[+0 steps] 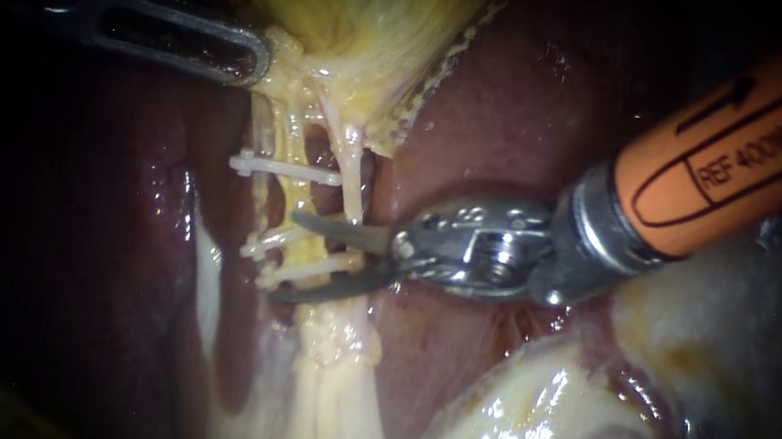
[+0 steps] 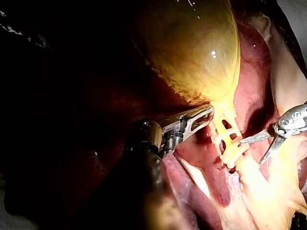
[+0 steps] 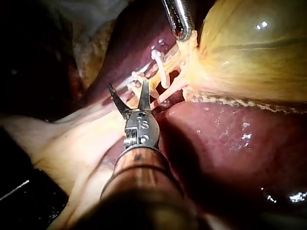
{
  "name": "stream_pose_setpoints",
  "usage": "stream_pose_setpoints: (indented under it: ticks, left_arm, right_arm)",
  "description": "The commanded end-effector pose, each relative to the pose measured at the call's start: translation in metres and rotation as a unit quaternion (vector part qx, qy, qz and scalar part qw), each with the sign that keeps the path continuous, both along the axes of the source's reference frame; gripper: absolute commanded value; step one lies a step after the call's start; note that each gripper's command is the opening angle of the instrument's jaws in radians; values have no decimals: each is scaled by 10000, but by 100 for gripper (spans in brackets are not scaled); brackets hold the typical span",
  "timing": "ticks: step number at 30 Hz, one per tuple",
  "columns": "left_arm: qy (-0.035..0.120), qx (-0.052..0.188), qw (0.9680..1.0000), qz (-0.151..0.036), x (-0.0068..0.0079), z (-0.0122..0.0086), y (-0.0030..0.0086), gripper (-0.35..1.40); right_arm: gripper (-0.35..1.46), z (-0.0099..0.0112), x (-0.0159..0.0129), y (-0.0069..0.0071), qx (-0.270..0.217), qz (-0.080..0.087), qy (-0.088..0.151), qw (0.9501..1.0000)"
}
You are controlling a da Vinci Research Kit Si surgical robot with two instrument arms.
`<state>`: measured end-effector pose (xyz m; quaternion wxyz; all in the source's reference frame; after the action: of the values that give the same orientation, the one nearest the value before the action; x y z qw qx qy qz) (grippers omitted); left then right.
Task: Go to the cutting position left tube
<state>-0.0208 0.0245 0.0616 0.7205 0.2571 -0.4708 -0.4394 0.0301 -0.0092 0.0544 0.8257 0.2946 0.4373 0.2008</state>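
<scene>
While your left instrument (image 1: pixel 243 57) grips the gallbladder (image 1: pixel 369 5) at its neck, your right instrument (image 1: pixel 285 255), jaws parted and empty, is nearer the left tube (image 1: pixel 287 200), which runs from the gallbladder across the blades, its bare stretch between clips (image 1: pixel 281 170) lying just gallbladder-ward of them.

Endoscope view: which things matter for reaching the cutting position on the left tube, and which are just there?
Job: right instrument, jaws open; left tube; clips; left instrument, holding the gallbladder.
Just there: liver; right tube; pale tissue.
</scene>
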Motion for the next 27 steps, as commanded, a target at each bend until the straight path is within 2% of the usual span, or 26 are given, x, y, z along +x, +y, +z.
stream_pose_setpoints:
  ticks: [1, 15, 24, 25, 27]
  left_arm:
    - [0, 1, 10000, 1, 0, -1, 0, -35]
    - [0, 26, 10000, -14, 0, -1, -1, -35]
    - [0, 51, 10000, -27, 0, -1, -1, -35]
    - [0, 51, 10000, -27, 0, -1, -1, -35]
    - [0, 51, 10000, -27, 0, -1, -1, -35]
  right_arm:
    - [115, 2, -2, 1, 58, 23, -34, 10000]
    - [113, 40, -5, 10, 251, 107, -224, 9994]
    - [113, 65, 2, 18, 245, 135, -263, 9993]
    - [113, 67, 4, 19, 241, 145, -252, 9993]
    - [115, 73, 7, 19, 332, 60, -98, 9994]
